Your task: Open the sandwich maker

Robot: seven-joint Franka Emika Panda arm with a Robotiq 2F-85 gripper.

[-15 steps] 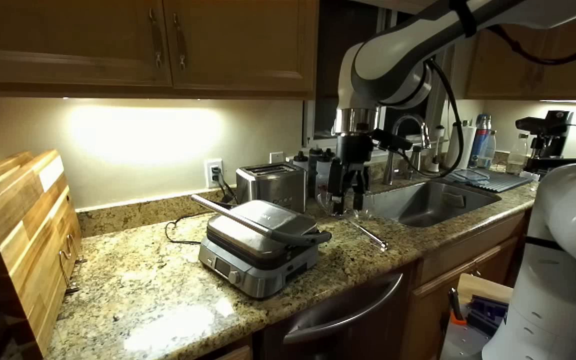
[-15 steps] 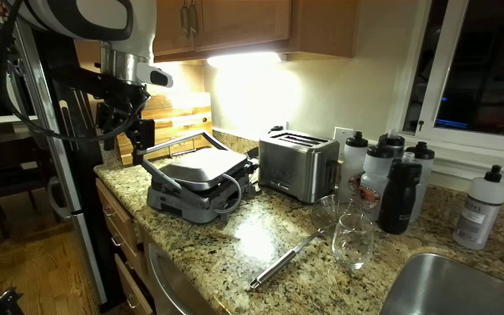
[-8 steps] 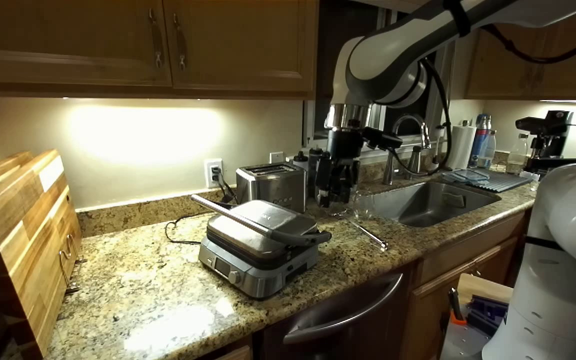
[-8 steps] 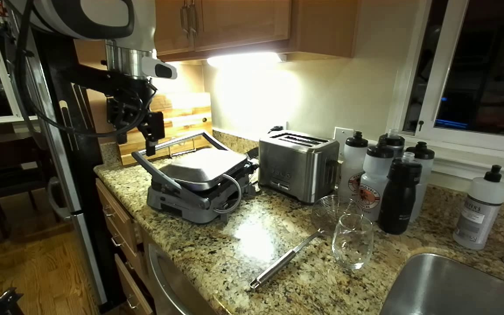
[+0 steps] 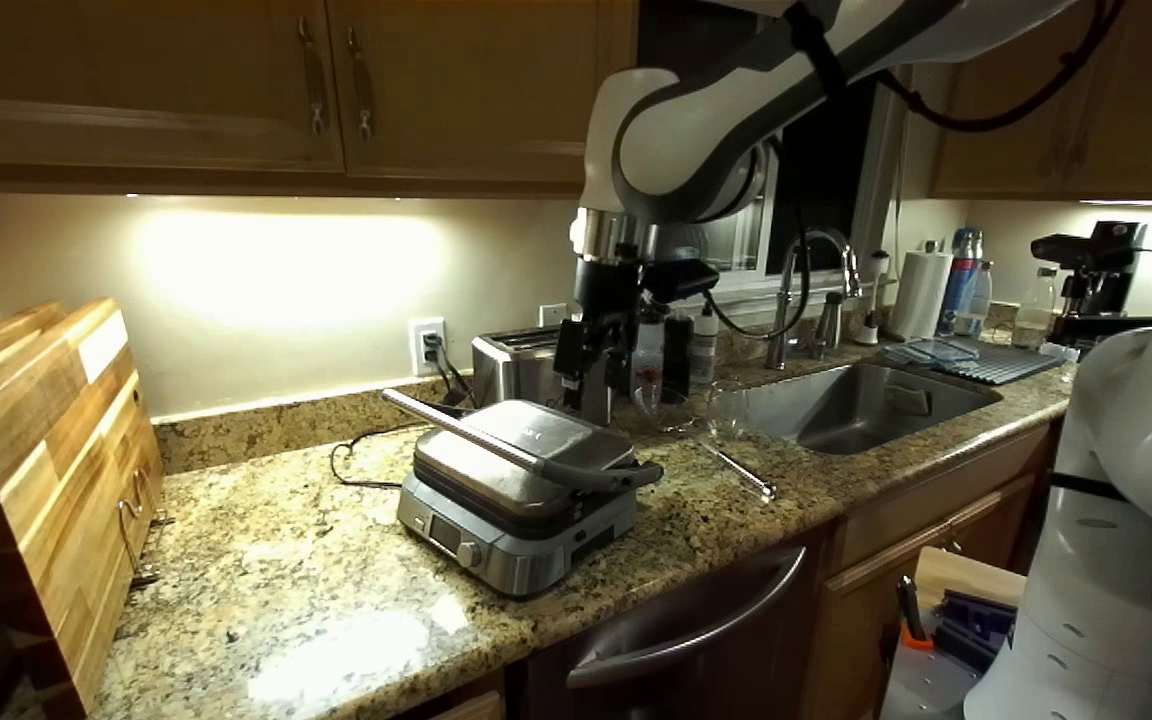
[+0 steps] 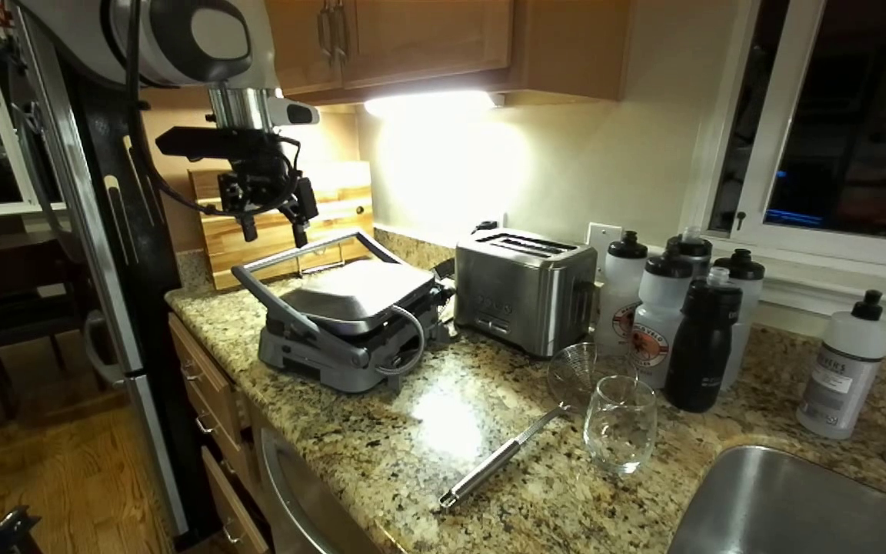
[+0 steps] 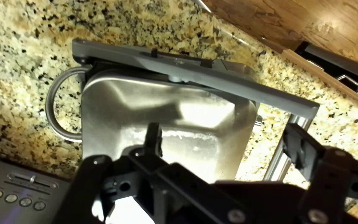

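Your tool [image 7: 228,144] is spread wide, jaws well apart, and it's got hold of nothing. You've got it pointing down above the sandwich maker [image 5: 521,510], and the wrist view gives you the steel lid [image 7: 172,105] right underneath. That lid is down on the base. In an exterior view you're sitting apart from the front bar handle [image 5: 466,432], which angles up and reaches out past the lid's edge.

The sandwich maker is on the left part of your granite worktop [image 5: 316,560]. Just past it on the far side there's a steel toaster [image 6: 524,296], and a black cord [image 5: 371,485] lies toward the far left. Go right from the toaster and you've got a bunch of upright water bottles [image 6: 701,346]. Nearer in, a wire strainer [image 6: 489,465] lies with its handle toward the near side, and a stemless glass [image 6: 620,423] stands just beside it. Further right you'll see a soap bottle [image 6: 839,377] and the steel sink [image 6: 797,500]. Way over left, wooden cutting boards [image 5: 66,450] stand upright.
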